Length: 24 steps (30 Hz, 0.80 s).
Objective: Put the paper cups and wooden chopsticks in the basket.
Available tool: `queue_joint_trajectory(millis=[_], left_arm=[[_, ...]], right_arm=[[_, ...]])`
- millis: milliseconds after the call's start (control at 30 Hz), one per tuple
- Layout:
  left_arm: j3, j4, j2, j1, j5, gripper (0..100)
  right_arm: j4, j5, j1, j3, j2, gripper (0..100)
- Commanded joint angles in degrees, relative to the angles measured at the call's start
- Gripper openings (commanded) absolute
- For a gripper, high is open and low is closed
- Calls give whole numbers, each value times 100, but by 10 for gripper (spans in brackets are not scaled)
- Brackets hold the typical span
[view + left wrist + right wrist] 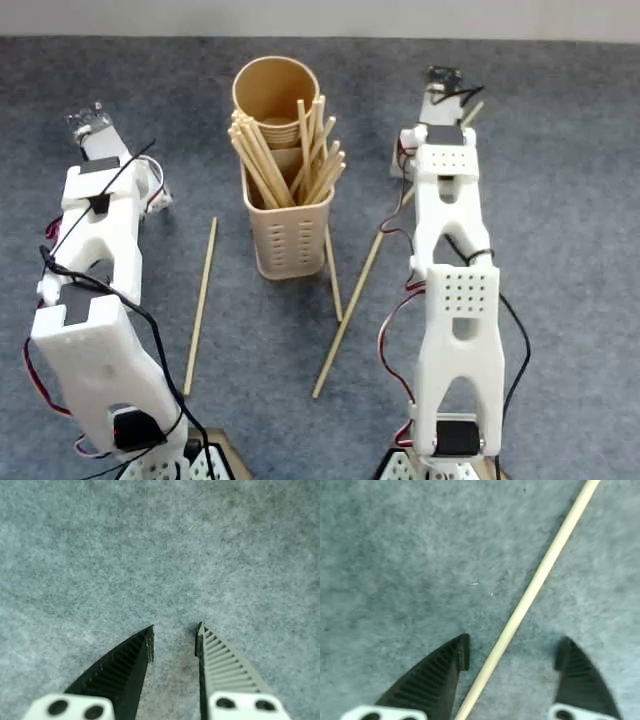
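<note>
A cream perforated basket stands mid-table with stacked paper cups and several wooden chopsticks in it. Three loose chopsticks lie on the carpet around it: one to its left, a short one against its right side, a long one beside that. At the back right my right gripper is open, straddling another chopstick without touching it. My left gripper is open over bare carpet at the back left.
Grey carpet covers the whole table. The two arm bases sit at the front edge, left and right. Cables hang along both arms.
</note>
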Motion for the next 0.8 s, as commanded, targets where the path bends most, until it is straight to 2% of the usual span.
queue_joint_trajectory(millis=[0,67,233,400,500,567,767], left_arm=[[-171,44,-57,110,26,158],[-171,44,-57,101,26,158],[-189,44,-57,101,26,158],[-198,44,-57,92,26,158],[-207,88,-75,92,9,158],[-400,519,-154,127,-466,159],[-1675,2778,-505,532,-1785,162]], right_arm=[[127,-9,-13,-101,4,77],[277,-9,4,-101,4,0],[989,0,-13,-295,4,4],[2202,53,-31,-1218,31,5],[2993,369,-136,-2062,57,5],[3468,448,-215,-2765,22,5],[3451,431,-145,-4356,-57,5]])
